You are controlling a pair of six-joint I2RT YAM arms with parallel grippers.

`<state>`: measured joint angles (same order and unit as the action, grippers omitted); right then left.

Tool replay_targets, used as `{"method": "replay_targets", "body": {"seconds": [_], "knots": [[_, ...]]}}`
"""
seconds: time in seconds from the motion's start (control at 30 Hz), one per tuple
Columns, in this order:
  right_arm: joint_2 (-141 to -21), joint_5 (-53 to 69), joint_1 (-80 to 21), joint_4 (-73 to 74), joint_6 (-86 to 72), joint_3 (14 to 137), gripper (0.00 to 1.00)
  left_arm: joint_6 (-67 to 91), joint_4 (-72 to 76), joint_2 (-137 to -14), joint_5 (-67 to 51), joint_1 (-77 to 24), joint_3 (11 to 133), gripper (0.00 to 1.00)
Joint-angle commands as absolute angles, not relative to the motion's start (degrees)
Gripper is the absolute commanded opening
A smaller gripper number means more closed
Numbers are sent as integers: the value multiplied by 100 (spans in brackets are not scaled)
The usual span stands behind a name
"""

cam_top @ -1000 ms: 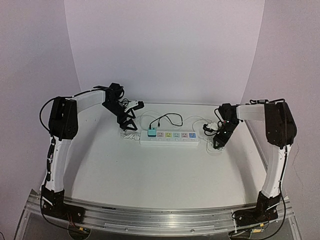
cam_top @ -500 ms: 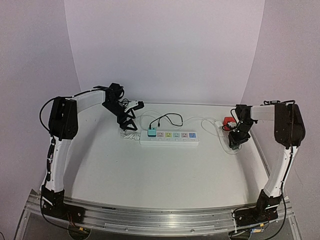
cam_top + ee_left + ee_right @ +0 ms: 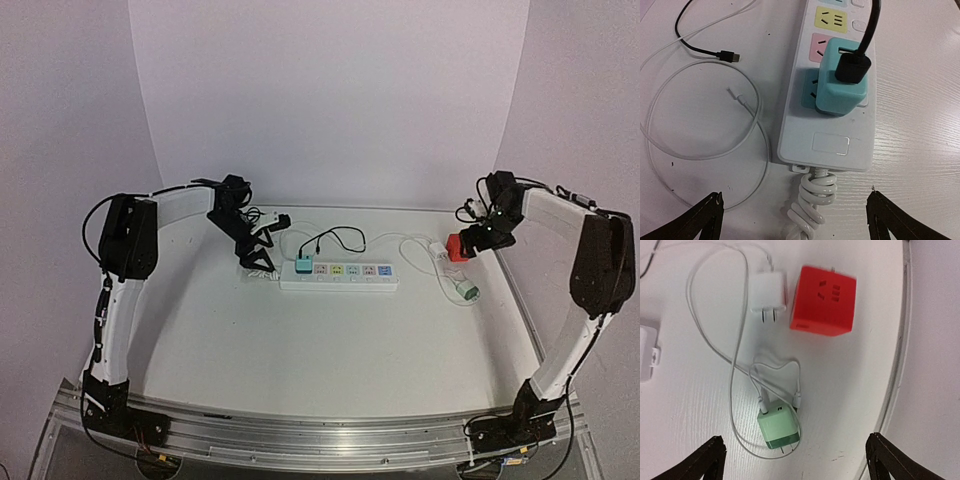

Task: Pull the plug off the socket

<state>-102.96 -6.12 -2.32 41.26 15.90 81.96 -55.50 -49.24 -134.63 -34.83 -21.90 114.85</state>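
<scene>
The socket (image 3: 340, 275) is a long white power strip lying across the table's middle. A teal plug (image 3: 842, 82) with a black cable sits in the outlet at its left end (image 3: 303, 266). My left gripper (image 3: 795, 212) hangs open over the strip's coiled white cord (image 3: 815, 200), touching nothing; the top view shows it at the strip's left end (image 3: 257, 262). A light green plug (image 3: 779, 429) with a thin white cable lies loose on the table to the right (image 3: 467, 290). My right gripper (image 3: 795, 455) is open and empty above it, raised near the right edge (image 3: 480, 238).
A red cube adapter (image 3: 824, 301) and a small white charger (image 3: 768, 292) lie side by side beyond the green plug. Thin white and black cables (image 3: 700, 100) loop on the table behind the strip. The table's right rim (image 3: 897, 365) is close by.
My right gripper opened and let go of the green plug, which now lies on the table. That arm swung right and back. The left arm barely shifted.
</scene>
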Motion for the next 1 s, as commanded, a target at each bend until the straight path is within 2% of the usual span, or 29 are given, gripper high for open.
{"method": "replay_targets", "body": {"seconds": [0.0,0.17,0.3,0.5,0.6,0.67,0.97], "knots": [[-9628,-310,-707,4113,2420,8699,94,-5867,-4642,-13266,-3751,-2303,11316,99],[-9434,1674,-2099,3634,4121,8521,90,-5891,-4201,-13302,-3942,-2411,11146,98],[-9685,3045,-2742,1817,3815,8108,85,-5880,-3942,-13320,-3833,-2526,10982,97],[-10921,3087,-3409,492,3737,8524,83,-5921,-3707,-13310,-3754,-2594,10743,91],[-11618,3094,-3456,-168,3522,8805,76,-5911,-3635,-13332,-3709,-2627,10689,88],[-11995,3047,-3466,-307,3480,9030,72,-5876,-3589,-13348,-3667,-2646,10661,87],[-13232,2943,-3571,-395,3387,9973,66,-5792,-3430,-13368,-3611,-2656,10452,83]]}}
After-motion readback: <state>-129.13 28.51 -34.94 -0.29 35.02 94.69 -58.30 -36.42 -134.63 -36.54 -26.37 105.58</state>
